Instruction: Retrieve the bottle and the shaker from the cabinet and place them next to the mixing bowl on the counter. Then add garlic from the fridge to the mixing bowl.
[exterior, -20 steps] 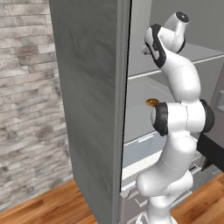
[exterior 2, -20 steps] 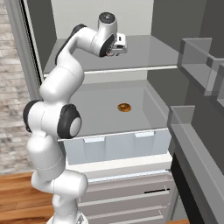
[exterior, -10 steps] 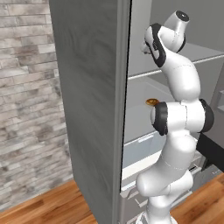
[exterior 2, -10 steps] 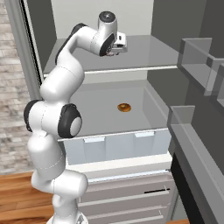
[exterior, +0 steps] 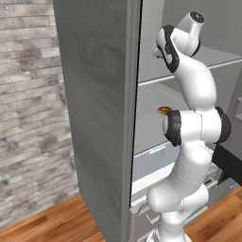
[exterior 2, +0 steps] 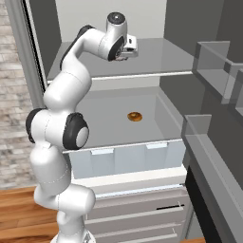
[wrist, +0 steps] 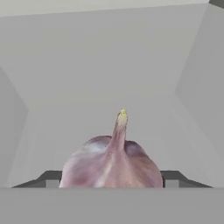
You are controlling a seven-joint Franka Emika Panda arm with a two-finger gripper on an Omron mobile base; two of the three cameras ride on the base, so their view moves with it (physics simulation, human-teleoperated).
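The garlic (wrist: 113, 162), a whitish-purple bulb with a pointed tip, sits close in the hand view. My gripper (wrist: 112, 179) holds it, with a dark fingertip (wrist: 50, 178) against each side. In the right base view my gripper (exterior 2: 127, 47) reaches over the upper shelf (exterior 2: 161, 57) of the open fridge (exterior: 94, 94), and the hand hides the bulb there. The bottle, shaker, cabinet and mixing bowl are out of view.
A small brown-orange round thing (exterior 2: 135, 116) lies on the lower fridge shelf. A pale drawer (exterior 2: 133, 156) sits below it. Door bins (exterior 2: 213, 57) jut in at the right. The grey fridge wall stands close on the left, with a brick wall (exterior: 28, 94) beyond.
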